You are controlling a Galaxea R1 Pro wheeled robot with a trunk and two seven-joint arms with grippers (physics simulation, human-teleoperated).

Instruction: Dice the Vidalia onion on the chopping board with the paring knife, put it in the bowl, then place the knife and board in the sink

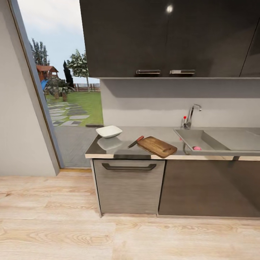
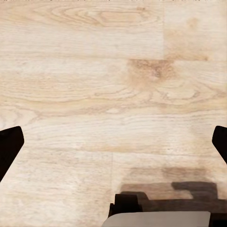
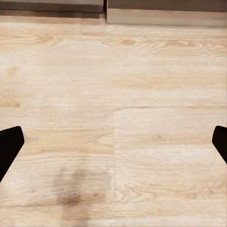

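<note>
the robot stands back from the kitchen run, looking across pale wooden floor (image 1: 54, 231) at the counter. the countertop (image 1: 126, 150) is a shiny grey steel slab over a cabinet drawer with a dark bar handle (image 1: 129, 167). on its left end sits the white square bowl (image 1: 108, 131), its reflection showing in the steel just in front of it. to the right of the bowl lies the chopping board (image 1: 157, 146), brown wood, turned at an angle with its slot handle toward the near right. the paring knife (image 1: 135, 141) lies just beside the board's left edge, red handle pointing far, dark blade pointing near and left; whether it touches the board i cannot tell. further right is the sink (image 1: 216, 141), with its chrome faucet (image 1: 190, 115) and red-knobbed lever at the far rim. a small pinkish thing, the onion (image 1: 196, 148), rests in the basin against the near wall. dark upper cabinets (image 1: 166, 36) hang above, and a tall window at left shows a garden.

the left gripper (image 2: 113, 142) hangs over bare floor, its two dark fingertips (image 2: 8, 144) at the frame's edges, spread wide and holding nothing. the right gripper (image 3: 113, 142) is the same, fingers (image 3: 9, 144) wide apart and empty above the floor, with the cabinet base (image 3: 165, 16) ahead.
</note>
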